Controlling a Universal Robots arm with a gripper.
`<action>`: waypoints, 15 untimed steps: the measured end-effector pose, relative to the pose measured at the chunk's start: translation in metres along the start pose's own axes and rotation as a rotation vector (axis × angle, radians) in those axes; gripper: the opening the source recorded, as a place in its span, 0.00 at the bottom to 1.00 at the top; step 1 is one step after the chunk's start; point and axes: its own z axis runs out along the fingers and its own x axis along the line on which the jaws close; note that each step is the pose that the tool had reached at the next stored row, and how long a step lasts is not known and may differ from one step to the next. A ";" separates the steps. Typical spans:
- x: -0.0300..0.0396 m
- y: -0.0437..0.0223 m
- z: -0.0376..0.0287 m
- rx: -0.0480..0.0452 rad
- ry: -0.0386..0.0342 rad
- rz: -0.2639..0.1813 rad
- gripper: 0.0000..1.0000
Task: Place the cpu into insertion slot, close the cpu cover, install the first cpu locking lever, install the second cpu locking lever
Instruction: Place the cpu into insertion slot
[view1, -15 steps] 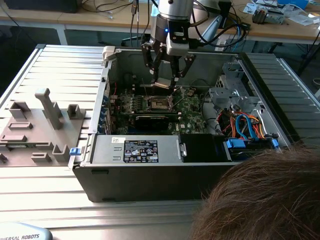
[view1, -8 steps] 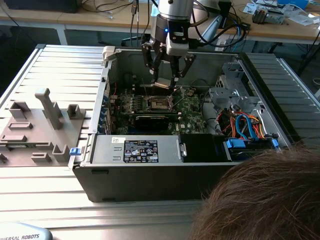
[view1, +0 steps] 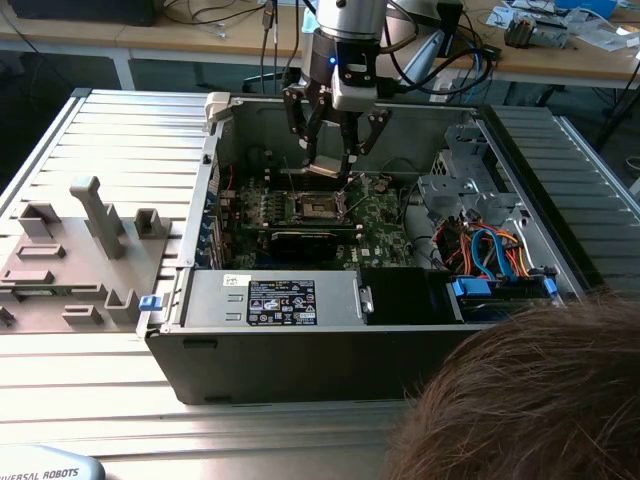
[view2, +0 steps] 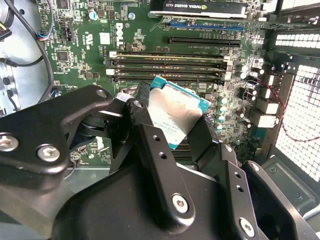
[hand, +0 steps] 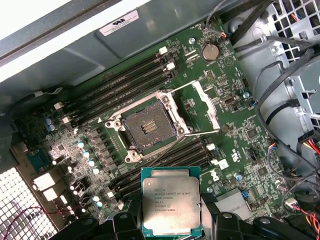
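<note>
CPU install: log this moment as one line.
gripper: shut on cpu | cpu: held, not seated | insertion slot: empty | cpu cover: open

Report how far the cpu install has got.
Done: the cpu is picked up. In hand: the gripper holds it above the motherboard. Left: the insertion slot sits empty and the cpu cover stands open, so seating, closing and both lever steps remain.

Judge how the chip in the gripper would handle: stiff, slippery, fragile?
The chip looks a thin, flat, metal-topped square: probably stiff and light. Its smooth shiny top could slip in the gripper. The thin green edge looks fragile.
</note>
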 end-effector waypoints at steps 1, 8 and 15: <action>0.0000 0.0000 0.0000 0.0002 0.0001 0.001 0.55; 0.0000 0.0000 0.0000 0.0006 0.0007 0.006 0.55; 0.0000 0.0000 0.0001 0.0012 0.0013 0.011 0.55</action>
